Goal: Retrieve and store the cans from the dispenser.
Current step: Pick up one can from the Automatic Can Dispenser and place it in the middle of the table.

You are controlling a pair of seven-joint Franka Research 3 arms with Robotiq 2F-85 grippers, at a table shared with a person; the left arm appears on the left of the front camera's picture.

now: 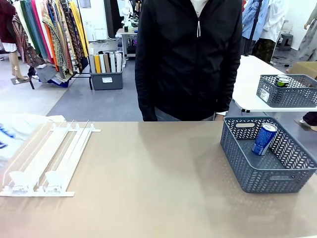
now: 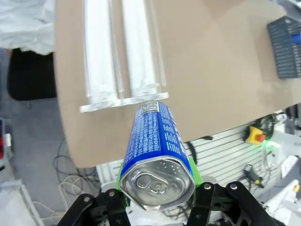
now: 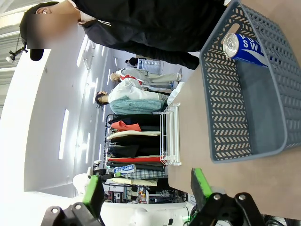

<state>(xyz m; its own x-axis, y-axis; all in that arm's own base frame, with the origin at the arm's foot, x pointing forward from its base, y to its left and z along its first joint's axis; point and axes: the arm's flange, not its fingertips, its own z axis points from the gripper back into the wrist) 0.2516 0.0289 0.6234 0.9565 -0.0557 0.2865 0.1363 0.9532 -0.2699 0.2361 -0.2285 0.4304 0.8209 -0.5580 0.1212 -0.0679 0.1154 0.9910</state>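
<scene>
In the left wrist view my left gripper (image 2: 157, 181) is shut on a blue-and-white can (image 2: 155, 141) with a silver top, its green pads on both sides. The can hangs just past the end stops of the white dispenser (image 2: 122, 52), whose two lanes hold nothing. The dispenser (image 1: 47, 158) lies at the table's left. A second blue can (image 1: 264, 139) leans inside the dark grey basket (image 1: 257, 176) at the right. My right gripper (image 3: 146, 188) is open with nothing between its pads, away from the basket (image 3: 221, 94) and the can (image 3: 244, 47) in it.
A person in a black jacket (image 1: 188, 59) stands at the far side of the table. Another grey basket (image 1: 290, 94) sits on a white table behind, to the right. White plastic sheeting (image 1: 20, 131) lies by the dispenser's left.
</scene>
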